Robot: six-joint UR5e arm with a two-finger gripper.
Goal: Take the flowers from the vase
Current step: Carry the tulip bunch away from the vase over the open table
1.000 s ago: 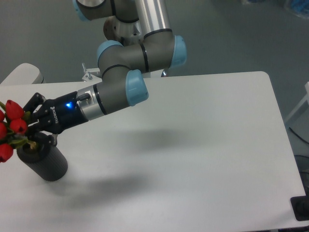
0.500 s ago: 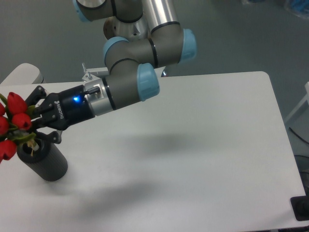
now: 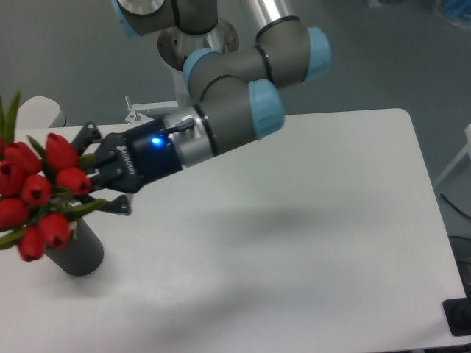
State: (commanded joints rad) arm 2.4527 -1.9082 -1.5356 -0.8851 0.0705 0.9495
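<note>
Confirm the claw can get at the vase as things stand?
Probably not. The claw looks shut on the flowers, and the bunch hangs right over the vase, hiding its opening. Only the vase's side wall, facing the bare table, looks free, and the claw is occupied.

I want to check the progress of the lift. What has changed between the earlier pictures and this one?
The gripper, closed on the flowers, has moved up and to the right in the picture, and the arm's elbow moved the same way. More of the bunch now shows, higher than before; whether the stems have fully left the vase is hidden. The vase has stayed at its place on the table.
</note>
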